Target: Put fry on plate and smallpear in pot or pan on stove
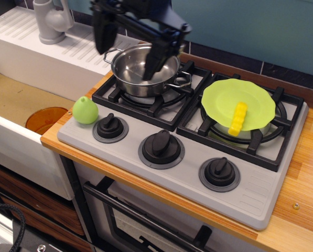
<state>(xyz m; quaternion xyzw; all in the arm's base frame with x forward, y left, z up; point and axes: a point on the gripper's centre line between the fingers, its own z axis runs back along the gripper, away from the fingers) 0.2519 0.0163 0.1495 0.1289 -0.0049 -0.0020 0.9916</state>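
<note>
The yellow crinkle-cut fry [238, 118] lies on the lime-green plate [224, 97], which rests on the stove's right burner. The light green smallpear [85, 110] sits on the grey stove [253, 191] at its front left corner, beside the left knob. The shiny steel pot [138, 73] stands empty on the left burner. My gripper [127, 50] is open and empty, above the pot's left side, with one finger [104, 32] left of the pot and the other finger [155, 59] over its inside.
Three black knobs [161, 147] line the stove front. A sink with an orange bowl in it lies to the left, with a grey faucet [51, 20] behind it. Wooden counter [303, 178] runs at the right.
</note>
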